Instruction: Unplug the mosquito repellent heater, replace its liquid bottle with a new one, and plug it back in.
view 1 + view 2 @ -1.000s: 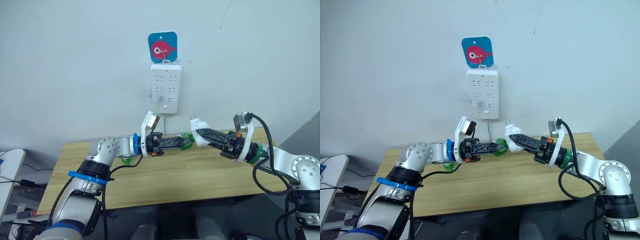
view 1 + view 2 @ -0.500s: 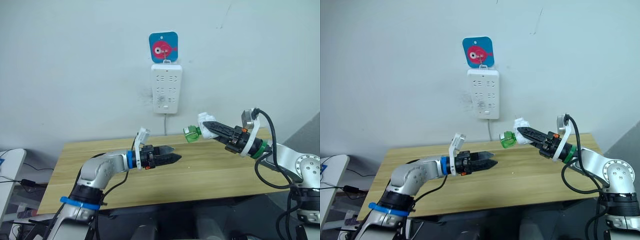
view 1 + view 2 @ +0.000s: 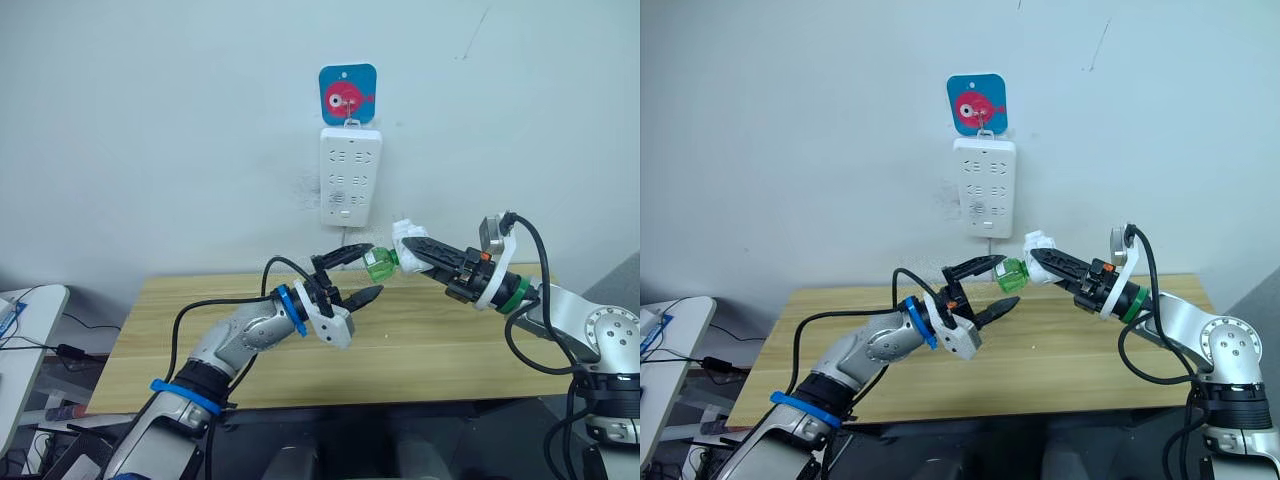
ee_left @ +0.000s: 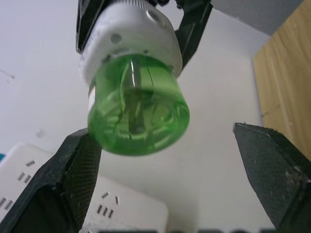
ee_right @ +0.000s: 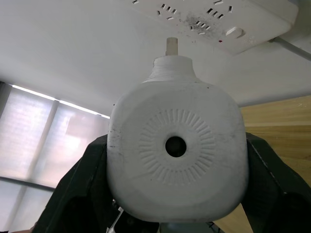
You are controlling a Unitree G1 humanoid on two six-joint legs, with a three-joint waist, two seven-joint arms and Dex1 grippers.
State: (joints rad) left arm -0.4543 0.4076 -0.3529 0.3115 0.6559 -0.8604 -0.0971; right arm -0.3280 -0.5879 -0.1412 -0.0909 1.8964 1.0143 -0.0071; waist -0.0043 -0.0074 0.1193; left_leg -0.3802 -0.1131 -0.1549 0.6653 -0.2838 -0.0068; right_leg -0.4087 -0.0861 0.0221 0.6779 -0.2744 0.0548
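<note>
Pale wall (image 3: 150, 120) across the whole upper frame. Wooden table (image 3: 440, 340) spanning the lower middle, its bare top well below both arms. White power strip (image 3: 350, 176) hung upright on the wall at upper centre, under a blue tag with a red fish (image 3: 348, 94); thin white cord dropping from its lower end. Right gripper (image 3: 404, 251) reaching in from the right of the frame toward centre, clenched on the mosquito repellent heater (image 3: 403, 243), held in mid-air just below and right of the strip, plug prongs pointing up, unplugged. Left gripper (image 3: 359, 272) rising from lower left toward centre, fingers spread wide apart, grasping nothing, one finger above and one below the green liquid bottle (image 3: 379, 265). Bottle seated in the heater's underside, pointing toward the left gripper; in the left wrist view, green bottle between the two spread black fingers (image 4: 272, 170), not touched by either.
</note>
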